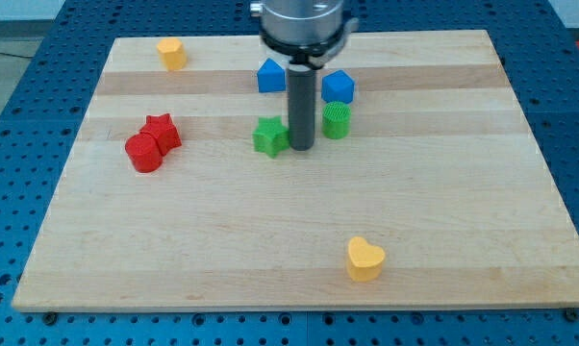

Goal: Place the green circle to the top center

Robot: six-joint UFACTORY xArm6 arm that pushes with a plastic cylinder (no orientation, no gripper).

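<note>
The green circle (pixel 336 120) is a ribbed green cylinder standing just right of the board's middle, in the upper half. My tip (pixel 302 149) is the lower end of the dark rod. It rests on the board between the green circle and a green star (pixel 269 136). The tip is close to the green star's right side and a short gap left of the green circle. A blue block (pixel 338 86) sits directly above the green circle, almost touching it.
A blue block (pixel 270 76) lies above the green star. A red star (pixel 161 132) and a red cylinder (pixel 143 153) touch at the left. A yellow block (pixel 171 54) is top left. A yellow heart (pixel 365 259) is bottom right. The wooden board (pixel 443 221) ends in blue pegboard.
</note>
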